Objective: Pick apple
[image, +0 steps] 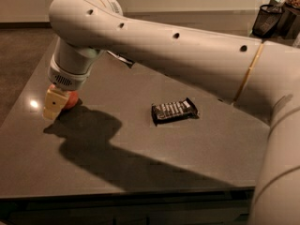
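Note:
The apple, orange-red and round, sits on the dark table near its left side. Only its right part shows. My gripper, with beige tips, is down at the table directly over the apple's left side and covers most of it. The big white arm reaches in from the right and above and casts a broad shadow on the table in front of the apple.
A dark rectangular snack-bar wrapper lies mid-table, to the right of the apple. A bit of a snack bag peeks out behind the arm. A black mesh basket stands at the far right. The table's front edge is near.

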You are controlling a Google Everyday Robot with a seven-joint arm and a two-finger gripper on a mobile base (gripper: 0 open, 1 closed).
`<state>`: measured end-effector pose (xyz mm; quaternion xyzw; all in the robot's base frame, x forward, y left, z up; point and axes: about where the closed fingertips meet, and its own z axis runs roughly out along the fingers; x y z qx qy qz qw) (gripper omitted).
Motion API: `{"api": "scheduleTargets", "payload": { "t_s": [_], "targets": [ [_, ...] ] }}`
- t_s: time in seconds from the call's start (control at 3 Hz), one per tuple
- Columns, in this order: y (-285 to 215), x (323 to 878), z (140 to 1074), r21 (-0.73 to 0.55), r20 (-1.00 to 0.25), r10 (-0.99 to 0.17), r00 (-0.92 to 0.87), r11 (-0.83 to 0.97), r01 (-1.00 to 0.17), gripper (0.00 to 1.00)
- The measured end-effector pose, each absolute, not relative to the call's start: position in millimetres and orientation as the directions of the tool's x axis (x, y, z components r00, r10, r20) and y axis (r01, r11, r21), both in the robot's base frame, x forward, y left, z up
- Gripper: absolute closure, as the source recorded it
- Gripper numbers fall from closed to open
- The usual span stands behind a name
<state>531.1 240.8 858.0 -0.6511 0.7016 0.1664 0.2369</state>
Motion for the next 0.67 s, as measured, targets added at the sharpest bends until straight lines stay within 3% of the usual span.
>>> {"api": "scheduleTargets", "payload": {
  "t_s": [0.33, 0.67],
  "targets": [
    [242, 537, 859, -0.072, -0.552, -0.833, -0.038, 0.093, -0.993, 0.55],
    [237, 544, 875, -0.074, -0.559, -0.829, -0.024, 0.079, -0.994, 0.78]
  ]
}}
